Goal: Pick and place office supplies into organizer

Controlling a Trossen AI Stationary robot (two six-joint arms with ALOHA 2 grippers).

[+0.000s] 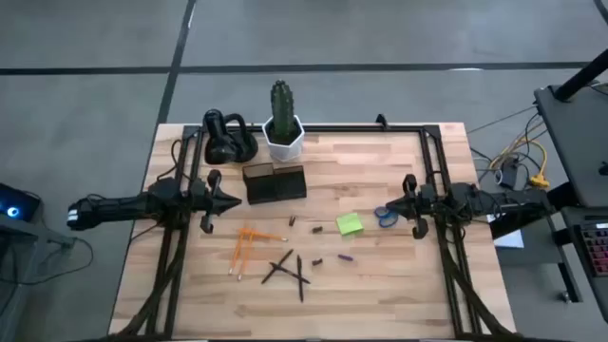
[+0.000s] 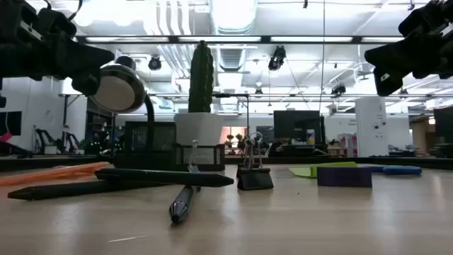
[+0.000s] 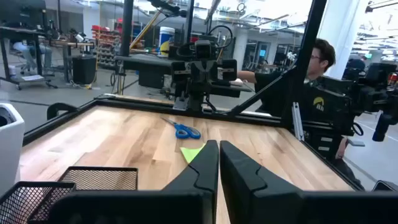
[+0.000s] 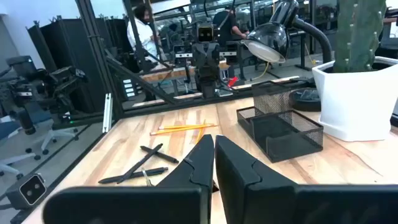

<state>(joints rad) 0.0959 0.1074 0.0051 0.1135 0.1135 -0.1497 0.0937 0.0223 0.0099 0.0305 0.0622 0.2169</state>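
Wooden table (image 1: 399,285) carried all supplies loose; none lay in the organizer (image 1: 275,182), which stood near the back, just in front of the white cactus pot (image 1: 284,139) and beside a black lamp (image 1: 229,138). Orange pencils (image 1: 245,245) lay left of centre, with crossed black pens (image 1: 288,269) just to their right. The green pad (image 1: 350,224) sat right of centre, the blue scissors (image 1: 386,217) just beyond it toward the right arm. Small dark and purple bits (image 1: 345,256) were scattered between pens and pad; the low view showed a binder clip (image 2: 254,174) among them.

Left gripper (image 1: 236,200) hung above the table at the left, beside the organizer, fingers (image 3: 198,172) pressed together and holding nothing. Right gripper (image 1: 383,206) hung at the right, over the scissors, fingers (image 4: 198,162) likewise pressed together and empty.
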